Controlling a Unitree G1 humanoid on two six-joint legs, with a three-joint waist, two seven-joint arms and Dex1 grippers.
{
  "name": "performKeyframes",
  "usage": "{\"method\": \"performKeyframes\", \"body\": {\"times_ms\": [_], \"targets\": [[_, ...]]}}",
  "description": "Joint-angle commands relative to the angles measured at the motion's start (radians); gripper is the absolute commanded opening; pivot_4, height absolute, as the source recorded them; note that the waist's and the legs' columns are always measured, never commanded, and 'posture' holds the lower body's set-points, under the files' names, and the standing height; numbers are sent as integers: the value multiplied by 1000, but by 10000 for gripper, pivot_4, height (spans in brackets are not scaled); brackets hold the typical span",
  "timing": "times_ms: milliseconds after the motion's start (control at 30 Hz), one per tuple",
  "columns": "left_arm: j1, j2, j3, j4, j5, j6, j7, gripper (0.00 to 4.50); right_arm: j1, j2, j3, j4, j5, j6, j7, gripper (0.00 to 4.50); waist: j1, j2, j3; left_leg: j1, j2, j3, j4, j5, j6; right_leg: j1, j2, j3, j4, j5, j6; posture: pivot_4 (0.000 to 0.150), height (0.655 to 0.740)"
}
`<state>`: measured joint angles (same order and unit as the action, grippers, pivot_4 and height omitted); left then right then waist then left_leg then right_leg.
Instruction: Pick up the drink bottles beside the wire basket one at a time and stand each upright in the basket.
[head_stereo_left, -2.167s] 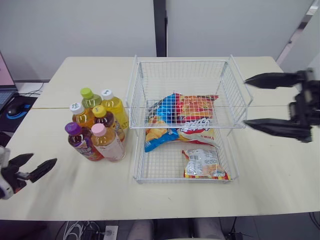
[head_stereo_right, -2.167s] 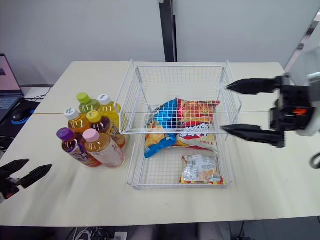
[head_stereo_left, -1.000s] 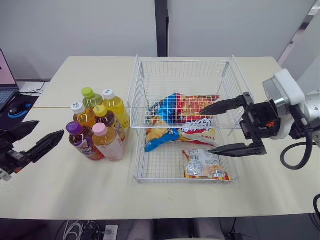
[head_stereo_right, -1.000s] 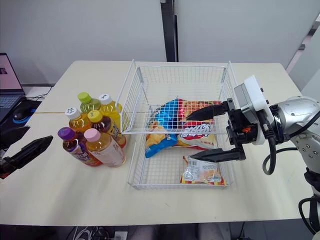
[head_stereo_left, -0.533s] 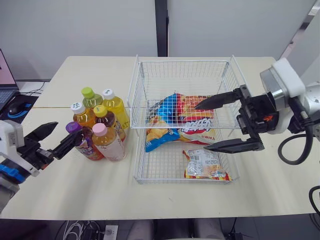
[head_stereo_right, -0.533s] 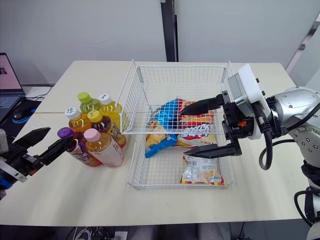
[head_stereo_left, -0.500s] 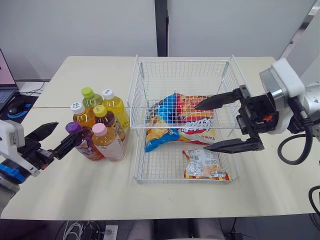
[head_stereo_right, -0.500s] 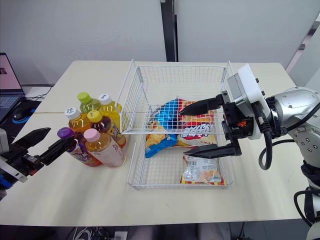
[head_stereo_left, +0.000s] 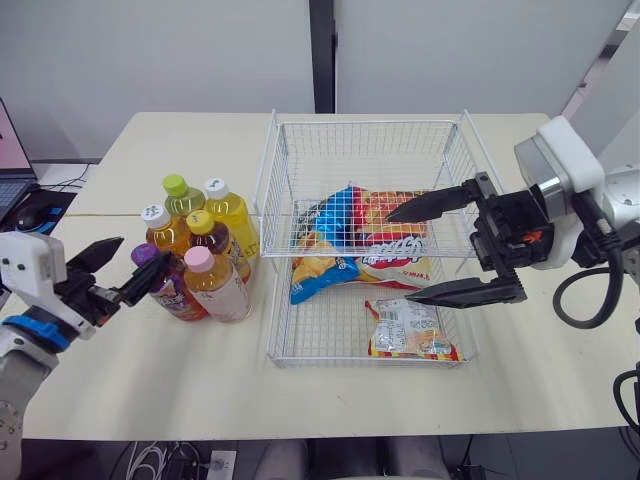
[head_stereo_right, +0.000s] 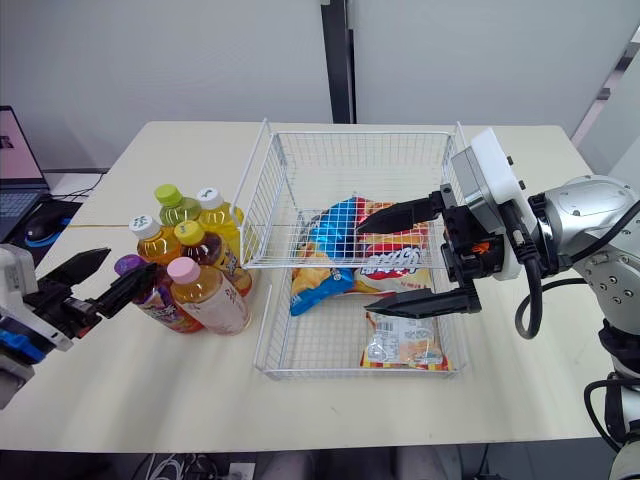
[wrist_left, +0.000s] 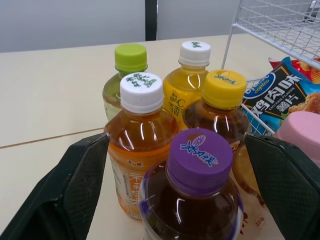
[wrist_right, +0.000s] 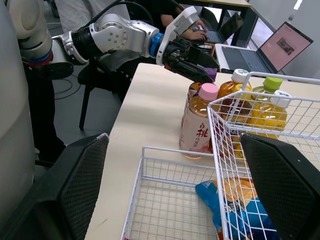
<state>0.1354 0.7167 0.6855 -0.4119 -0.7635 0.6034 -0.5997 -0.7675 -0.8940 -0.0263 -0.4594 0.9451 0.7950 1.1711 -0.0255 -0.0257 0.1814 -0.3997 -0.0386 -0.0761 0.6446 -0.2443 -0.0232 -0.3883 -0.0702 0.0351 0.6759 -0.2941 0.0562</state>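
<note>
A cream table holds a white wire basket. Six small drink bottles stand upright in a tight cluster just beside it, on the robot's left. None is in the basket yet. The basket already holds snack bags and a small packet in its lower tier, but the upper tier is empty, with plenty of free floor for standing bottles.

The left gripper reaches in low from the outer side of the cluster. Its two black fingers are spread wide. They sit either side of the purple-capped bottle, the nearest one on that side. It grips nothing yet; the fingers flank the bottle without squeezing it. This bottle seems the chosen first pick because it stands at the cluster's edge, where fingers can get around it.

Close neighbours crowd it: a pink-capped bottle just beside it towards the basket, and white-capped and yellow-capped bottles right behind. A green-capped bottle and another white-capped one stand at the back. Closing the fingers could nudge these neighbours.

The right gripper hangs over the basket's right side, above the snack bags. Its fingers are also wide apart and empty. It appears to be waiting clear of the bottles, or ready to steady the basket.
</note>
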Motion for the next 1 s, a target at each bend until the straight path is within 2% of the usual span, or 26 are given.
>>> {"method": "performKeyframes", "body": {"times_ms": [33, 100, 200, 467, 867, 1000], "targets": [[-20, 6, -10, 1, 13, -25, -2, 44624, -21, -11, -46, -24, 27, 3, -8, 45000, 0, 0, 0, 0, 0, 0, 0, 0, 0, 0, 0, 0, 0, 0, 0, 1500, 7400], [-25, 3, -19, 5, 19, -28, -2, 44624, -19, -16, -53, -24, 35, 7, -9, 45000, 0, 0, 0, 0, 0, 0, 0, 0, 0, 0, 0, 0, 0, 0, 0, 1500, 7400], [-33, 1, -26, 10, 19, -27, 0, 39749, -16, -22, -60, -27, 43, 11, -11, 45000, 0, 0, 0, 0, 0, 0, 0, 0, 0, 0, 0, 0, 0, 0, 0, 1500, 7400], [-40, 0, -42, 10, 16, -20, -5, 13942, -9, -25, -75, -37, 59, 24, -21, 45000, 0, 0, 0, 0, 0, 0, 0, 0, 0, 0, 0, 0, 0, 0, 0, 1500, 7400], [39, 27, 71, -67, -65, 32, -15, 13564, -5, -36, -110, -24, 70, 6, -14, 45000, -2, -1, 0, 0, 0, 0, 0, 0, 0, 0, 0, 0, 0, 0, 0, 1500, 7400], [83, 99, 191, -99, -142, 99, -50, 13563, -8, -46, -119, -13, 74, 11, -9, 45000, -2, -3, 2, 0, 0, 0, 0, 0, 0, 0, 0, 0, 0, 0, 0, 1500, 7400]]}}
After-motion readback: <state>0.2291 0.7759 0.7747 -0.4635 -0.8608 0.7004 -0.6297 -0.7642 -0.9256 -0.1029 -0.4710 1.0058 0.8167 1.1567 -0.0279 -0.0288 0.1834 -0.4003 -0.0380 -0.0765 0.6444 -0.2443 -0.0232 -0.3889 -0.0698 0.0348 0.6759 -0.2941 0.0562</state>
